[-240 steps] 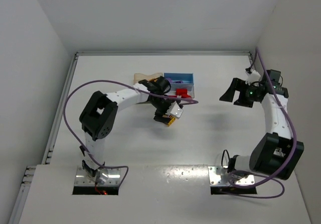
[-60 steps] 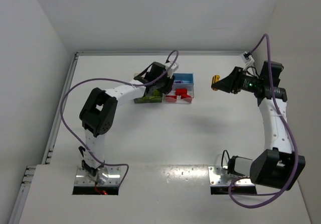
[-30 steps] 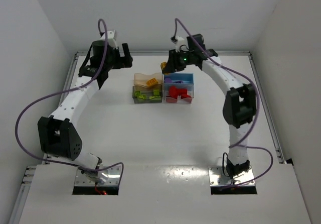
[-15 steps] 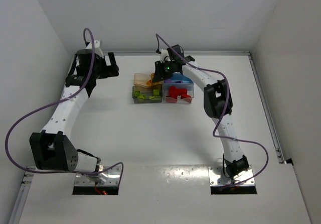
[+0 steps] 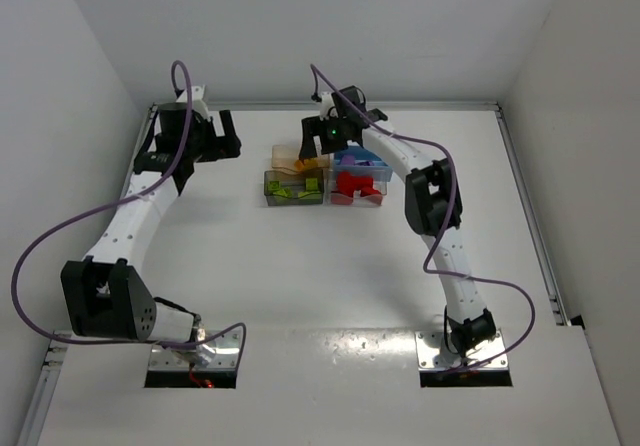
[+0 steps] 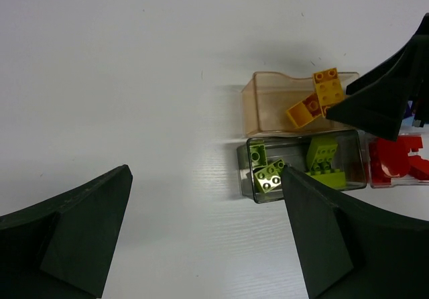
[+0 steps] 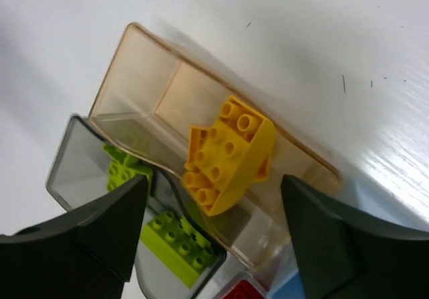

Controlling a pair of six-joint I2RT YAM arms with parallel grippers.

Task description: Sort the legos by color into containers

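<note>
— Any writing on the bins or the pieces?
— None I can read. What has changed: half a second ago the right gripper (image 7: 214,178) was pinched shut on a yellow piece above the tan bin (image 7: 134,64). Now its fingers are spread, with nothing between them, and the piece lies in that bin below them.
— And the left one?
— The left gripper (image 6: 204,178) hangs at nine o'clock of the bins, fingers wide apart and holding nothing. It has hardly shifted since then.
— Count the bins for me.
— Four, packed in a block on the table (image 5: 300,286). Seen from above, tan is at ten o'clock, the blue bin (image 5: 372,154) at two, the grey bin (image 5: 270,188) at eight and the clear bin (image 5: 375,194) at four.
— And what is in them?
— The left wrist view shows two yellow pieces (image 6: 328,84) in the tan bin, leaning on each other at its three o'clock end. There are at least three green pieces (image 6: 268,177) in the grey one. The red pieces (image 5: 350,181) fill the clear bin, but I cannot count them
— And purple?
— The purple pieces (image 5: 350,163) show in the blue bin, partly under the right arm, number unclear
</note>
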